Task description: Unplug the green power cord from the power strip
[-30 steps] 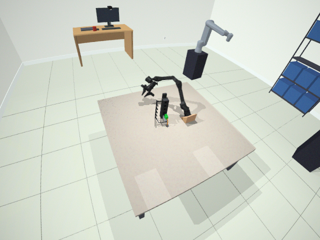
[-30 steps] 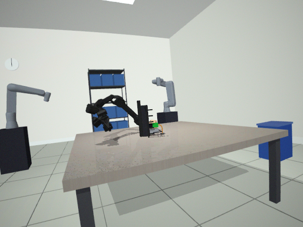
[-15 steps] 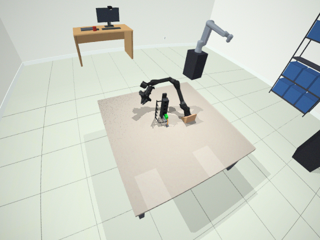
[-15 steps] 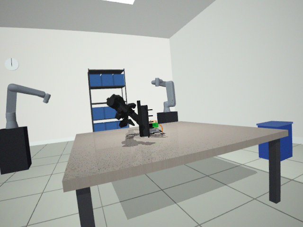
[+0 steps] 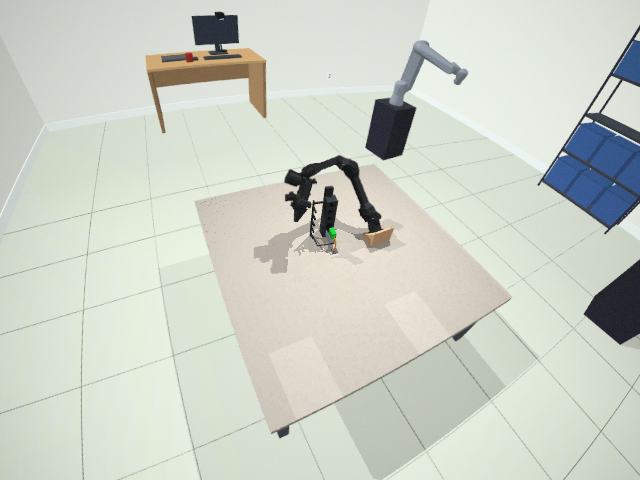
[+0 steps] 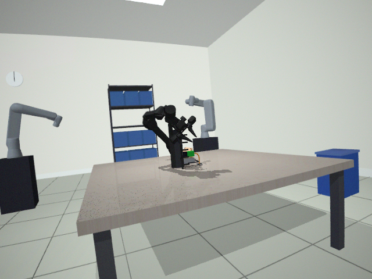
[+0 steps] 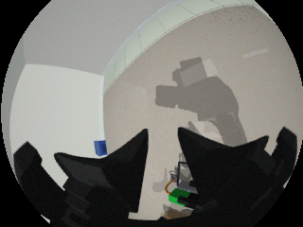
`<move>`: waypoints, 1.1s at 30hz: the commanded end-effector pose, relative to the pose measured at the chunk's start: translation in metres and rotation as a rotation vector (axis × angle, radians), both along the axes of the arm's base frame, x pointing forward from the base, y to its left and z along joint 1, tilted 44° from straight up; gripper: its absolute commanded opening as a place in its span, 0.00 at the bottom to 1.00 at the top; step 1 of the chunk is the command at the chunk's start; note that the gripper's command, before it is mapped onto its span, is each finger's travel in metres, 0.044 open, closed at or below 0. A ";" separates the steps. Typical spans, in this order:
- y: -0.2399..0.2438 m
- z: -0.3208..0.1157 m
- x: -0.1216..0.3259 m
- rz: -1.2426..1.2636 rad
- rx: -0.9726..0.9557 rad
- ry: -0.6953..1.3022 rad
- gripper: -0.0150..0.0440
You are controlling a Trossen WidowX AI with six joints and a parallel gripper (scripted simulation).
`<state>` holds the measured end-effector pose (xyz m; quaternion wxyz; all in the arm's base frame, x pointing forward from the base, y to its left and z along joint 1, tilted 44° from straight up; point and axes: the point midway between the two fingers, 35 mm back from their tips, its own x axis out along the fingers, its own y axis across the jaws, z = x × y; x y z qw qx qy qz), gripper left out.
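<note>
We see the gripper [image 5: 299,214] hanging in the air above the table [image 5: 361,330], just beside the upper part of the black power strip [image 5: 328,206], which stands upright on the table top. The fingers are partly closed, with a clear gap between them, and they pinch nothing; in the wrist view the table surface shows in this gap, with the rack, the orange cord and the green plug low down. The gripper does not touch the strip, the plug or the cord.

The green plug [image 5: 332,233] sits low on the power strip, near its foot, and it looks still inserted. In the exterior view the green plug [image 6: 190,153] is at the side of the strip, well below the gripper [image 6: 189,136]. A thin orange cord [image 6: 197,156] bends from the plug down toward the table. Beside the strip stands a thin black wire rack [image 5: 316,227]. The arm's base rests on a tan block [image 5: 378,237] at the other side of the strip.
</note>
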<state>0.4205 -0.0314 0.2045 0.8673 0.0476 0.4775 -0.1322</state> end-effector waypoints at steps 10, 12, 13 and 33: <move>0.094 -0.081 -0.032 0.559 -0.349 0.352 0.53; 0.093 -0.099 -0.051 0.664 -0.427 0.482 0.53; 0.092 -0.105 -0.058 0.704 -0.454 0.530 0.53; 0.061 -0.139 -0.148 1.213 -0.773 1.198 0.53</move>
